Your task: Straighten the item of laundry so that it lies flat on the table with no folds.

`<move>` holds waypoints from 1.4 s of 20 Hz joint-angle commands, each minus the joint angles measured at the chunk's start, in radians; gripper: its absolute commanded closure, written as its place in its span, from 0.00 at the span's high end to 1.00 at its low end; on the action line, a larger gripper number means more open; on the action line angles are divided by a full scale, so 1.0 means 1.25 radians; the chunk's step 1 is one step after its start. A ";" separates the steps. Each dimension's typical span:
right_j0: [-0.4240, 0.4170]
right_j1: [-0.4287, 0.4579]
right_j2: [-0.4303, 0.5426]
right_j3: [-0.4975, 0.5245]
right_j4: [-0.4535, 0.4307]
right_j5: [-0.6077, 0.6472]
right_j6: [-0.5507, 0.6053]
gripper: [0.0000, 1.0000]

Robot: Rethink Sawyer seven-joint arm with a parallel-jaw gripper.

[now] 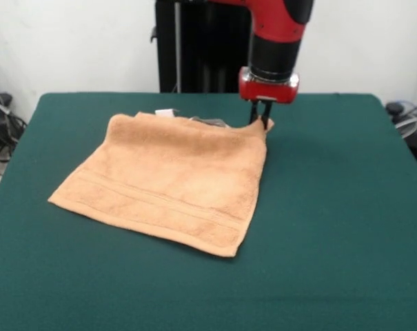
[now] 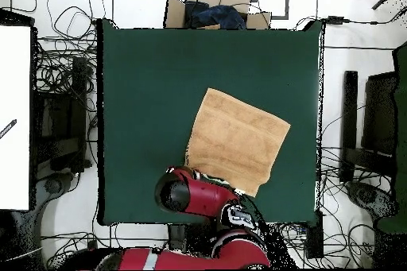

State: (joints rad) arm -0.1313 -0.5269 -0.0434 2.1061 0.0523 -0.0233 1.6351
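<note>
Jaws (image 1: 261, 123) pinch the far corner of the towel (image 1: 168, 181) at the 1 o'clock edge | towel lies mid-table (image 1: 332, 207), mostly spread, far edge seemingly folded under | step: corner held for unfolding | next: likely draw that corner outward, then let go.

Soft, even light fills both views, with no glare on the desk (image 1: 346, 207). The towel (image 1: 167, 183) casts only a thin, faint shadow along its near edge in the front view. That view is slightly soft throughout, and the claw (image 1: 261, 123) looks blurred.
</note>
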 commanded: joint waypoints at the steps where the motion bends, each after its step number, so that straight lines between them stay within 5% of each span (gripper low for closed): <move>1: -0.010 0.008 0.118 0.030 0.057 0.021 0.212 0.00; 2: -0.016 0.011 0.126 0.034 0.052 0.001 0.216 0.00; 3: -0.021 0.012 0.131 0.034 0.051 -0.003 0.213 1.00; 20: -0.024 0.002 0.152 0.059 0.093 -0.035 0.248 1.00; 28: -0.004 -0.209 0.049 -0.001 0.072 0.304 0.119 1.00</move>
State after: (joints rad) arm -0.1438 -0.6295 0.0224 2.1835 0.0962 0.0977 1.6396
